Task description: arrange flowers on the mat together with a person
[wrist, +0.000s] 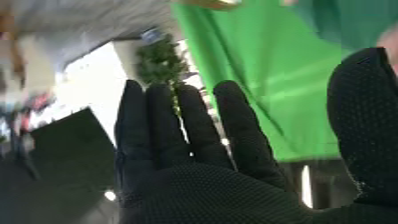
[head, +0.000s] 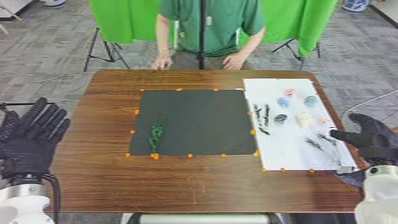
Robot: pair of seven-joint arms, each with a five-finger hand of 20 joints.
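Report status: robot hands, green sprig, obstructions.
Left robot hand open; right robot hand open. Green sprig on black mat. Person's hands at far table edge, off mat.

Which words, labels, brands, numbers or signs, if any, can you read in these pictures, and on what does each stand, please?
There are none that I can read.
Dark mat and table: no legible text.
Small items on the white sheet: too small to tell.
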